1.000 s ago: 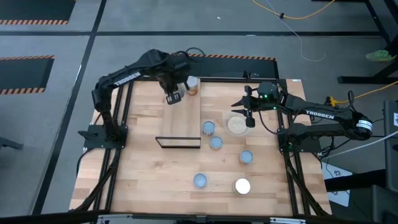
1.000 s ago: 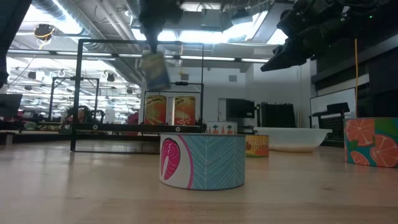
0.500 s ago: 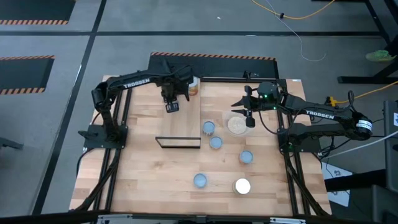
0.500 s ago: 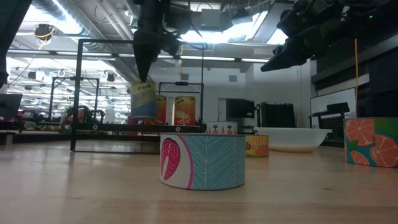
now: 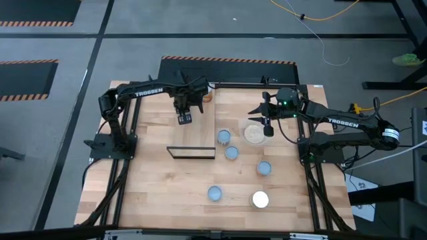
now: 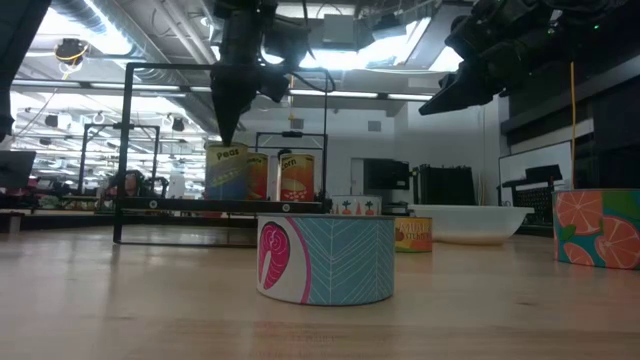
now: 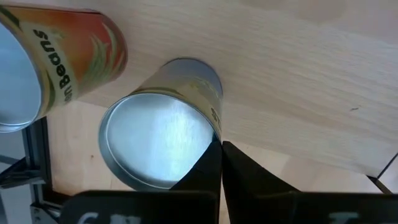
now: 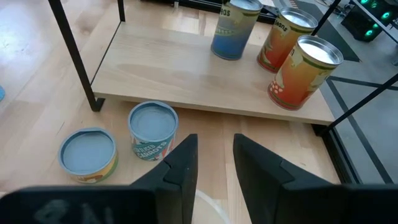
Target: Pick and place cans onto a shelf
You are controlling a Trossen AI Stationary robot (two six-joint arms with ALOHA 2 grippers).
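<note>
Left gripper [image 5: 185, 119] clenched on rim of yellow-blue can [image 8: 233, 30] on shelf [image 8: 199, 81]; right gripper [image 5: 267, 128] parted, empty.

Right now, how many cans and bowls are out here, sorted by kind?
Tall cans on the shelf: 3
Short tins on the table: 5
Bowl: 1
Total: 9

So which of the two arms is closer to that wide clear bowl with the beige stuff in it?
The right. The right gripper hovers at the clear bowl, fingers apart. The left gripper, shut, is across the table over the wooden shelf, holding a blue-and-yellow can.
</note>
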